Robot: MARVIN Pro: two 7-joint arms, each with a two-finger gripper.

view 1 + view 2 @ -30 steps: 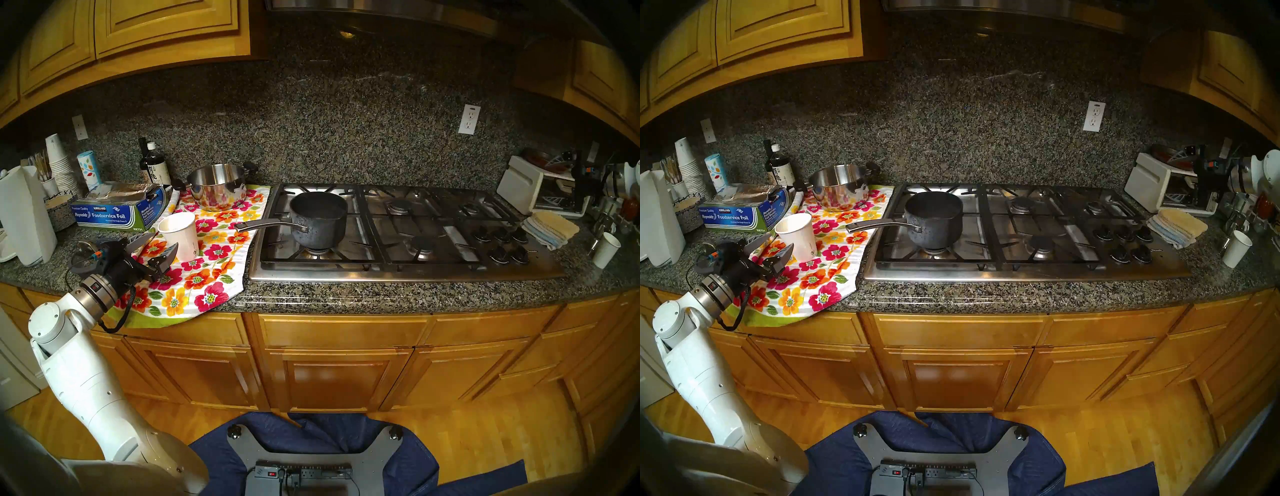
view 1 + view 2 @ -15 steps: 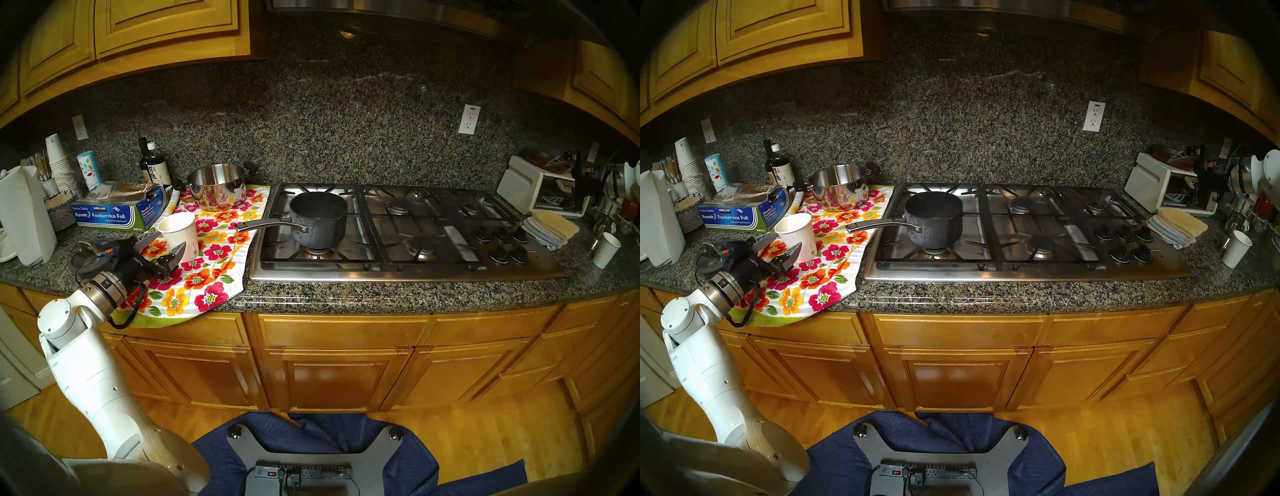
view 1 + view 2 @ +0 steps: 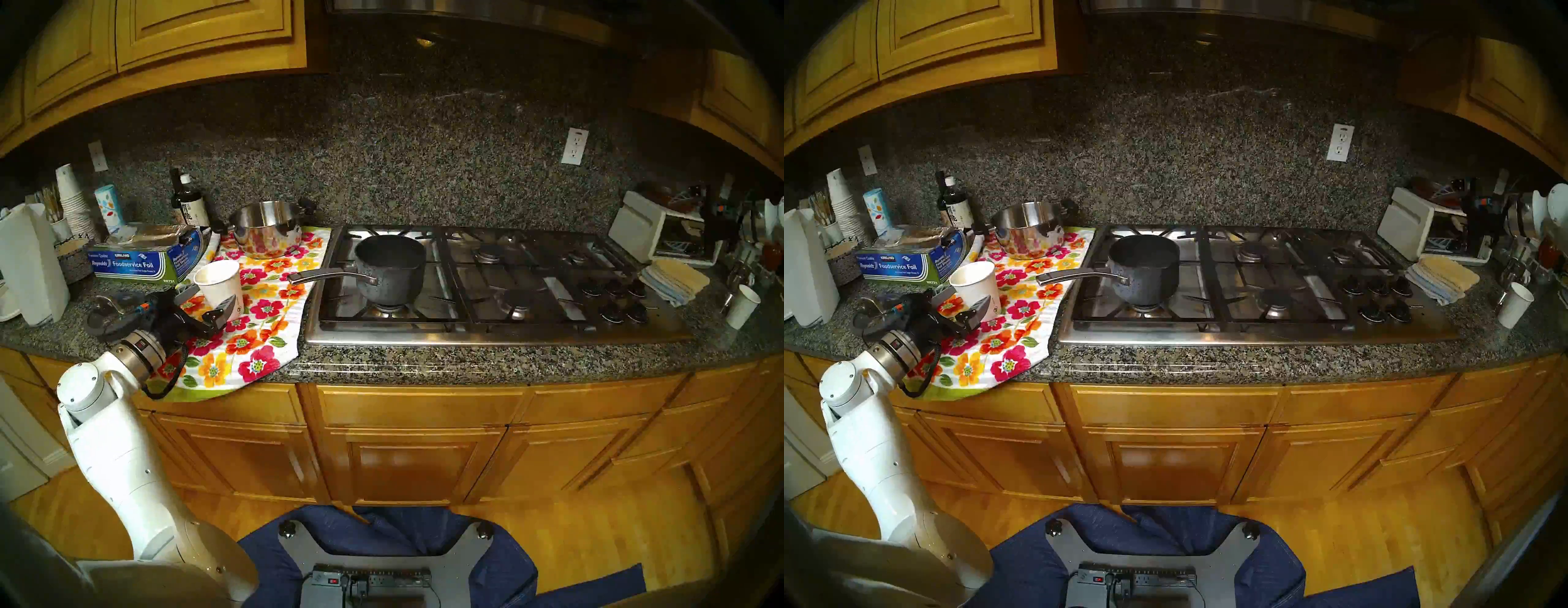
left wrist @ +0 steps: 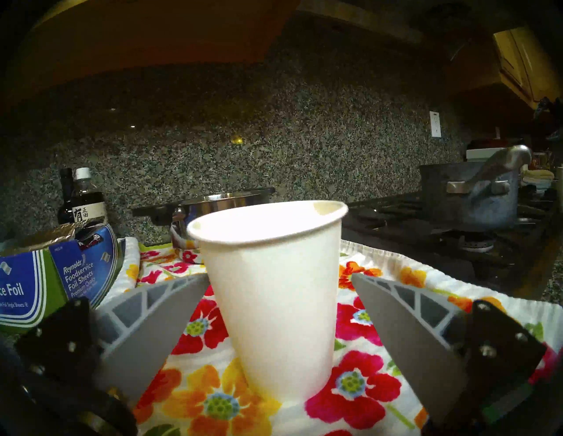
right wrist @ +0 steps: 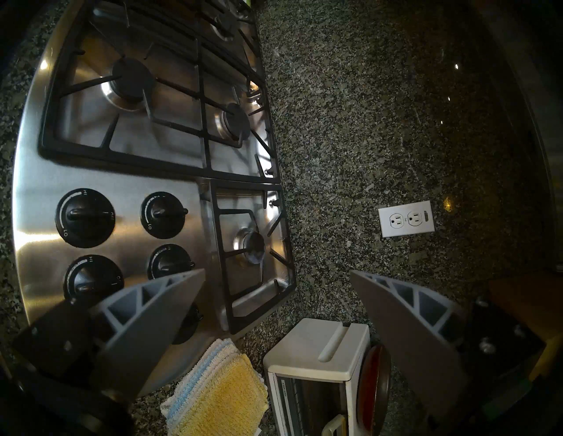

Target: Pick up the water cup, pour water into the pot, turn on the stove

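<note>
My left jaws have crept forward since a second ago — now wide open either side of the water cup, nothing gripped yet — squeeze next.

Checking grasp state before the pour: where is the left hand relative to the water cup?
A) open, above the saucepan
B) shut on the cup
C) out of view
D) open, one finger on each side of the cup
D: in the left wrist view the left hand is open and the upright water cup stands between its fingers on the floral towel, not yet gripped.
</note>
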